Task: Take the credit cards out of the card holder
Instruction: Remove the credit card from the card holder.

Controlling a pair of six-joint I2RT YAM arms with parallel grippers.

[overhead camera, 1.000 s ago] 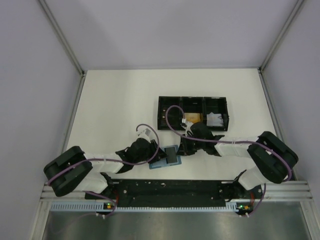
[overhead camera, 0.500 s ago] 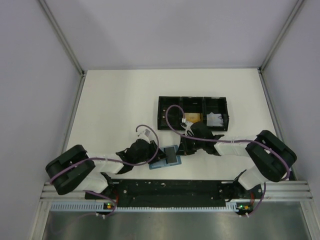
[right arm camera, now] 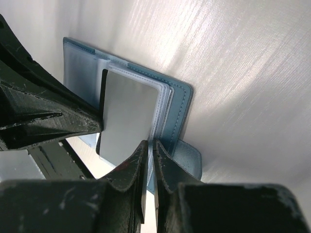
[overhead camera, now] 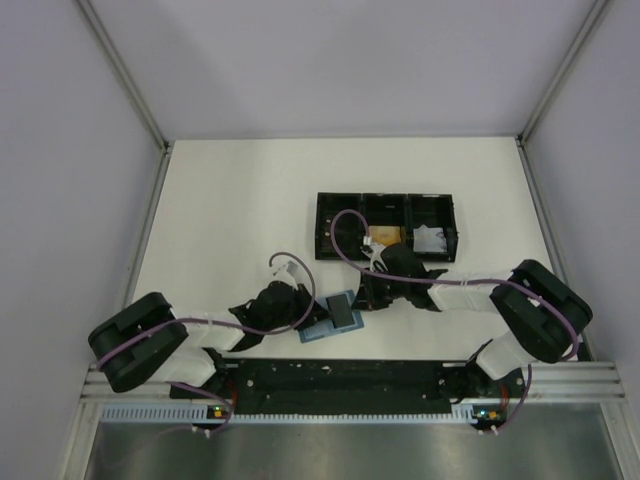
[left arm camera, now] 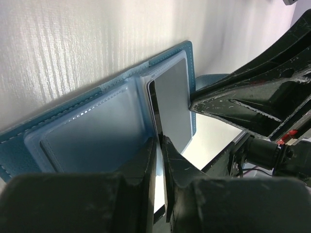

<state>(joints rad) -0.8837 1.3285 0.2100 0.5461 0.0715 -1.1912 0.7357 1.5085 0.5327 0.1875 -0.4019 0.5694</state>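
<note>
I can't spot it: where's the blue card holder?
Top view, low centre: the card holder lies open between the left end effector and right end effector, below the black tray.

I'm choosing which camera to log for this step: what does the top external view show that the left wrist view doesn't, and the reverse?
Only top external: the black tray beyond the grippers, with an orange-gold card in its middle compartment and a white wad in its right one. Only left wrist: the left gripper shut on the edge of the black card, and the lighter slotted inner faces of the card holder. Both: the open card holder with the black card on it and the right gripper at its edge.
</note>
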